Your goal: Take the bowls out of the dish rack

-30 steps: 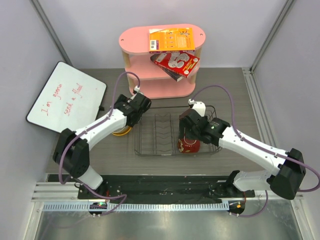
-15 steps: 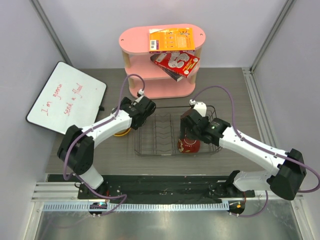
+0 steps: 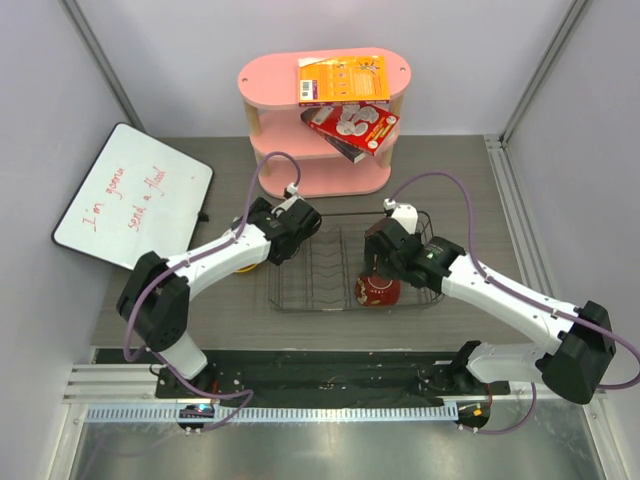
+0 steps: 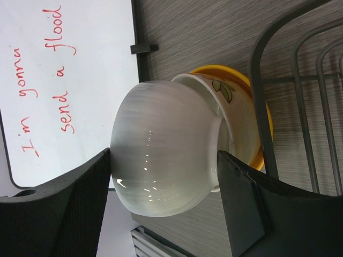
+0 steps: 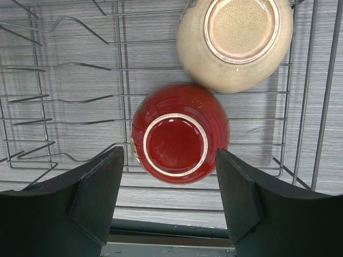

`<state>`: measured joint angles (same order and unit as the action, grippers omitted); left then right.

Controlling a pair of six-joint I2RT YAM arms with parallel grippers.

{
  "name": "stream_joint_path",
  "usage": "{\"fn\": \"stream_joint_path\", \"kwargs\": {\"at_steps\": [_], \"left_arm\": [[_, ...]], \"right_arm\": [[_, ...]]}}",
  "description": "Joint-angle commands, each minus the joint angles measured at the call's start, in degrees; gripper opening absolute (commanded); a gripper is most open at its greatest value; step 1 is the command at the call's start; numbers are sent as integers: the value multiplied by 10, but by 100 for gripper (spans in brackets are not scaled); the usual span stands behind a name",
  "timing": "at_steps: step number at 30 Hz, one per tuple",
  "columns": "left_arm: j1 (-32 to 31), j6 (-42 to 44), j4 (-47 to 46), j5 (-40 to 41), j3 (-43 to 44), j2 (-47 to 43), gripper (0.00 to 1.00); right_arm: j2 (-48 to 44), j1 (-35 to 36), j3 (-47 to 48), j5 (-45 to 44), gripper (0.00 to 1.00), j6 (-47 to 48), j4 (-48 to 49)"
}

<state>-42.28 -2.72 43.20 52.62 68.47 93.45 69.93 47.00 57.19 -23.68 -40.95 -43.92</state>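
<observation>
The black wire dish rack (image 3: 312,292) stands mid-table. A dark red bowl (image 5: 179,136) and a beige bowl (image 5: 236,37) sit upside down in its right end, foot rings up. My right gripper (image 5: 169,152) hovers open above the red bowl (image 3: 378,291), with one finger on either side of it. The white bowl (image 4: 161,134) is held tilted above the yellow-orange bowl (image 4: 262,123) on the table left of the rack. My left gripper (image 4: 163,160) holds the white bowl, at the rack's left edge (image 3: 290,228). The arm hides most of these bowls in the top view.
A pink tiered shelf (image 3: 325,110) with boxes stands behind the rack. A whiteboard (image 3: 130,200) with red writing lies at the far left. The rack's tines (image 5: 64,99) stand left of the red bowl.
My left gripper has moved slightly right. The right gripper has hardly moved; the red bowl has not moved.
</observation>
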Motion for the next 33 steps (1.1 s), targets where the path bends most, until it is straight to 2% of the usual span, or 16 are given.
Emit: {"fn": "stream_joint_path", "kwargs": {"at_steps": [1,5,6,7,8,18,27,30,33], "left_arm": [[-7,-10,-2,52,20,-18,69],[-11,-10,-3,49,18,-23,74],[-15,-11,-3,49,16,-24,79],[-16,-11,-7,53,15,-28,96],[-18,-12,-9,49,14,-30,98],[-29,-28,-3,1,13,-66,98],[-20,-15,-11,-29,-3,-144,100],[12,-32,-19,-98,-15,-177,100],[76,-63,-36,-215,-28,-201,91]], "right_arm": [[-18,-3,1,-16,75,-8,9],[-19,-4,-1,-15,75,-7,9],[-17,-6,-1,-15,75,-7,9],[-18,-5,0,-15,75,-8,10],[-17,-5,-1,-19,75,-9,9],[-24,-7,2,-28,75,-14,10],[-23,-9,-3,-23,75,-16,9],[-19,-9,-3,-21,75,-14,10],[-22,-9,-3,-21,75,-12,9]]}}
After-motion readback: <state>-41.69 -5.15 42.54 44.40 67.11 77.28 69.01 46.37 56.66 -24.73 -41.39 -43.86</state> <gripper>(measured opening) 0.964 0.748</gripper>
